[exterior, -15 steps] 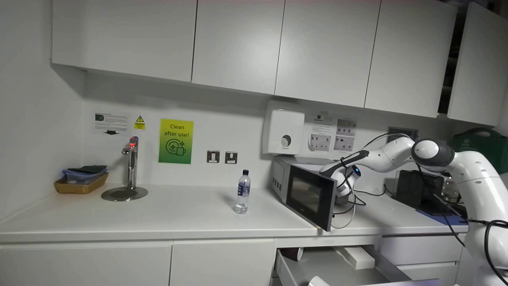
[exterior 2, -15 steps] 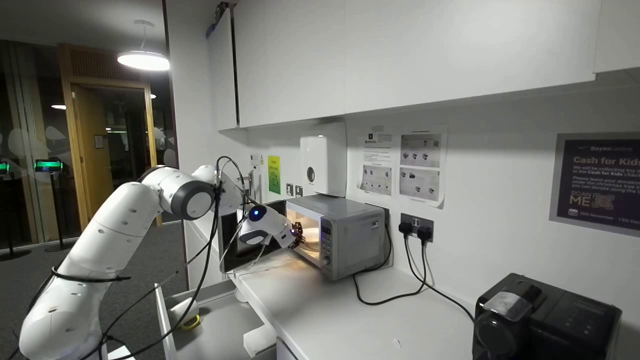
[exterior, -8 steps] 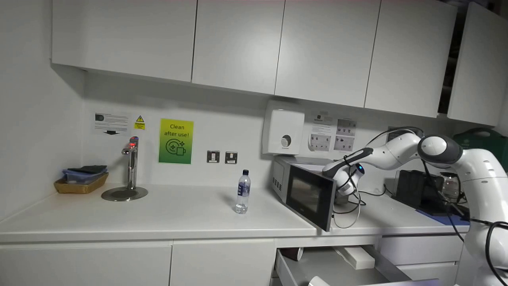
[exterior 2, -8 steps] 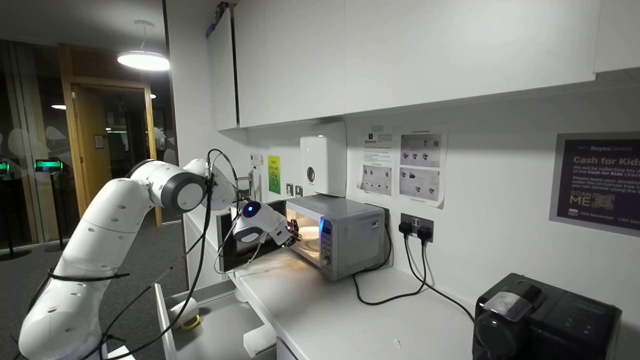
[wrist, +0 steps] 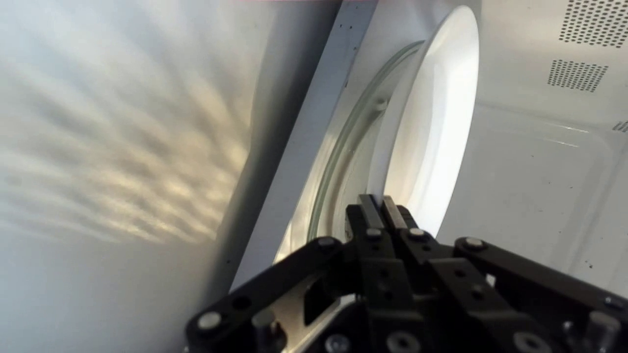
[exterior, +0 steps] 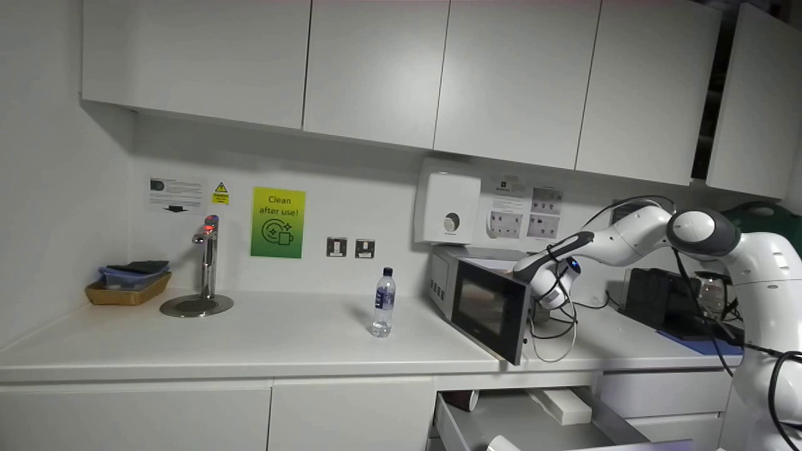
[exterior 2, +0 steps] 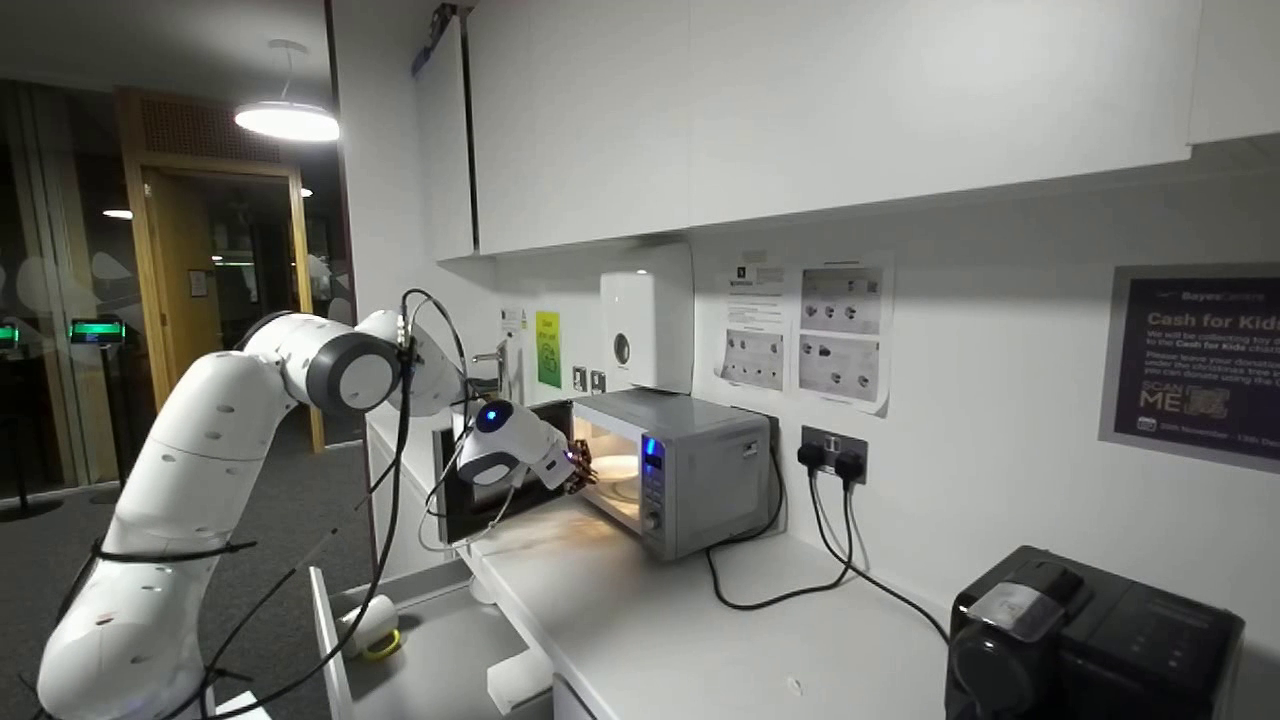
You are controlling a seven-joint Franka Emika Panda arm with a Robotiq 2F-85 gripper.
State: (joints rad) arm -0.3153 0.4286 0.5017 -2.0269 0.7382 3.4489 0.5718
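In the wrist view a white plate (wrist: pixel 456 93) stands tilted above the glass turntable (wrist: pixel 338 147) inside the microwave. My gripper (wrist: pixel 379 200) is shut on its near rim, one finger on either side. An exterior view has the gripper (exterior 2: pixel 582 468) at the mouth of the lit microwave (exterior 2: pixel 715 470), with part of the plate (exterior 2: pixel 618 470) showing inside. The microwave door (exterior: pixel 492 310) hangs open and hides the gripper in an exterior view.
A water bottle (exterior: pixel 383 304) stands on the counter left of the microwave. Below, a drawer (exterior: pixel 520 419) is pulled out, holding a white mug (exterior 2: pixel 370 625) and a white box (exterior: pixel 567 407). A black coffee machine (exterior 2: pixel 1090 640) sits farther along. Cables hang from the arm.
The arm has drawn back a little, bringing the gripper outward from the microwave with the plate rim still in its grip. A blue glow has appeared at the microwave's panel.
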